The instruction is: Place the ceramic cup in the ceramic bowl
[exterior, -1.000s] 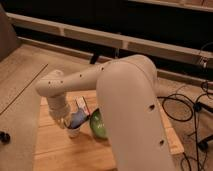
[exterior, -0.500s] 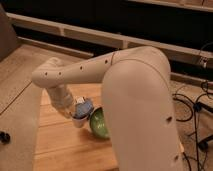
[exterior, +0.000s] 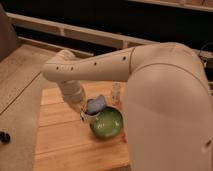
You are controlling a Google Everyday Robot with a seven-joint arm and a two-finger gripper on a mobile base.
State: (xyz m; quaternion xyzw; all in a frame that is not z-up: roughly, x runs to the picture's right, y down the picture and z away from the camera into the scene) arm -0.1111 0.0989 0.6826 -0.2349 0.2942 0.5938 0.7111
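Wooden slat table (exterior: pixel 60 147); clear slender item (exterior: pixel 116 93) upright near table's back edge; small dark object (exterior: pixel 4 136) on floor, left.

Jaws hidden behind ceramic cup (exterior: pixel 96 104) clamped in gripper (exterior: pixel 88 112) at ceramic bowl (exterior: pixel 108 126) rim; arm (exterior: pixel 165 100) covers table (exterior: pixel 60 142) right part.

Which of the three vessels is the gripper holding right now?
The ceramic cup, white with a blue inside: the gripper is shut on it at the edge of the green ceramic bowl. That bowl and the clear slender glass stand free.
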